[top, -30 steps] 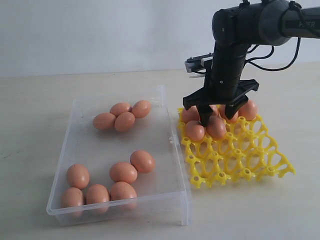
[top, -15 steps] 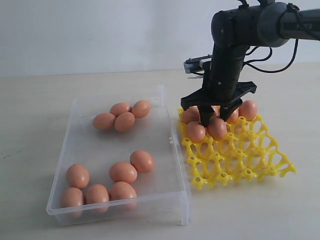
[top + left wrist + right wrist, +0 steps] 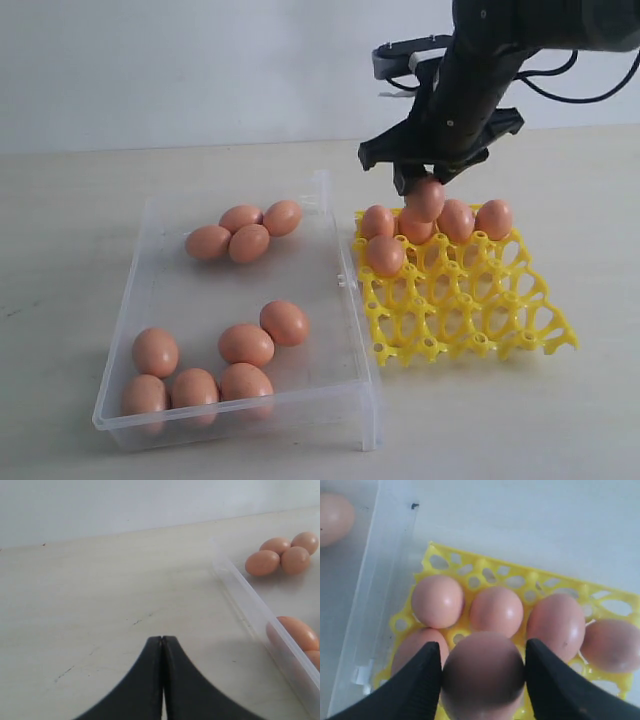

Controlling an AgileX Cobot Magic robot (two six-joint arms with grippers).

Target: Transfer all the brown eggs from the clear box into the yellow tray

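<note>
Right tool (image 3: pixel 483 652) clamped on one egg (image 3: pixel 426 199), a pad against each side. The egg hung clear above the tray's (image 3: pixel 470 330) far row, not seated. Five eggs (image 3: pixel 385 256) sat in the tray: four along the far row, one in the next row at the box-side corner. Box (image 3: pixel 340 385) lay on the table (image 3: pixel 60 250) just beside the tray, with ten more inside in two groups, four and six. Left tool (image 3: pixel 162 645) was pressed closed, holding nothing, over the table beyond the box from the tray.
</note>
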